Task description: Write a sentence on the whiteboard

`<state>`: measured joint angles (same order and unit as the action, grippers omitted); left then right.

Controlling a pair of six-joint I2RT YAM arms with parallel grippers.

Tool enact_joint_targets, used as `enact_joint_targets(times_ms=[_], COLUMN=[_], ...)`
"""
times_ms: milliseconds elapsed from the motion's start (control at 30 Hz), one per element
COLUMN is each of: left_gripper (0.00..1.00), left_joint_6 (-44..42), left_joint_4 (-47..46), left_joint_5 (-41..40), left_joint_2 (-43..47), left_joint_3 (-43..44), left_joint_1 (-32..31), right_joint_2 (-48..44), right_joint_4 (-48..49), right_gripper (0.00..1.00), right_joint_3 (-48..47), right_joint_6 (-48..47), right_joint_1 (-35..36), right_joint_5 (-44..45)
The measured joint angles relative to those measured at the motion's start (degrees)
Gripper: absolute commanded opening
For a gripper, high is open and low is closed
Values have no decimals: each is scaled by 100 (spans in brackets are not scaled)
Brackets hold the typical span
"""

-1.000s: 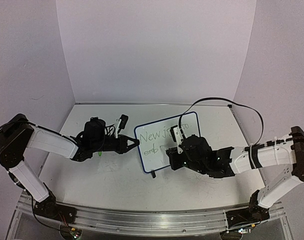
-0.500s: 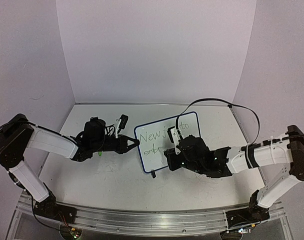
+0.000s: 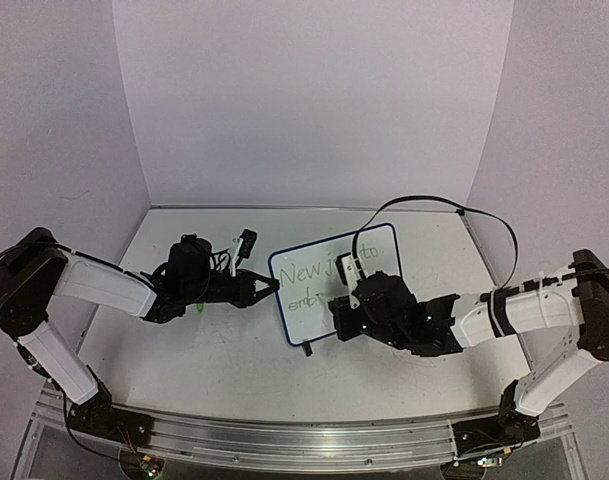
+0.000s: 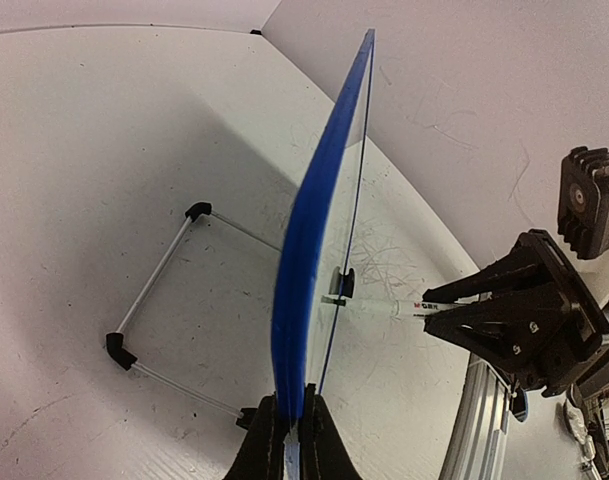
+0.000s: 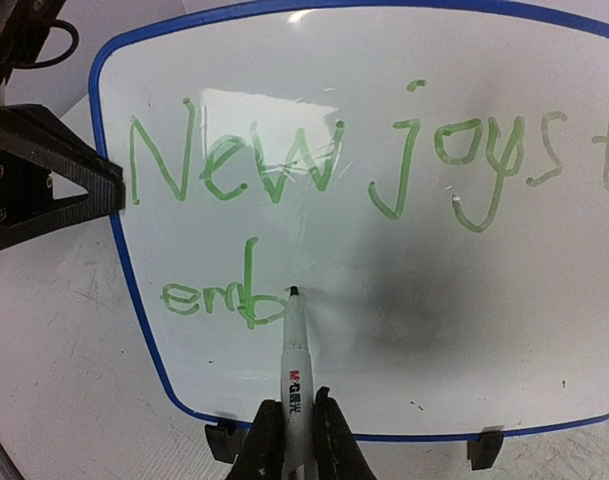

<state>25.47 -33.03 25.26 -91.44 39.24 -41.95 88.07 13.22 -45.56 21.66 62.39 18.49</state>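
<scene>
Left fingers [image 4: 287, 432] pinched the whiteboard [image 5: 434, 330] by its left rim, board standing on the desk [image 3: 214, 360]. Right fingers [image 5: 296, 425] pinched a green marker [image 5: 296, 375], tip on the board just ahead of them, after "emb" of the sentence [image 5: 324, 165]. Best way, probably: steady board, light even pressure, finish "embrace" level.

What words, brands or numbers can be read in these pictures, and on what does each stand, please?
"New joys to": green handwriting, top line of the whiteboard.
"emb": green, unfinished second line, at the marker tip.
"M&G", probably: marker barrel; its finer print is too small to read.
</scene>
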Motion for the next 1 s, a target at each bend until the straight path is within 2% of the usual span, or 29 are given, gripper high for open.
enact_joint_targets(times_ms=[1000], left_gripper=[0], left_joint_6=[-2], left_joint_4=[4], left_joint_5=[2], left_joint_2=[0], left_joint_3=[0], left_joint_1=[0], right_joint_2=[-17], right_joint_4=[-149], right_gripper=[0], right_joint_3=[188], right_joint_6=[461], right_joint_1=[66], right_joint_5=[-147])
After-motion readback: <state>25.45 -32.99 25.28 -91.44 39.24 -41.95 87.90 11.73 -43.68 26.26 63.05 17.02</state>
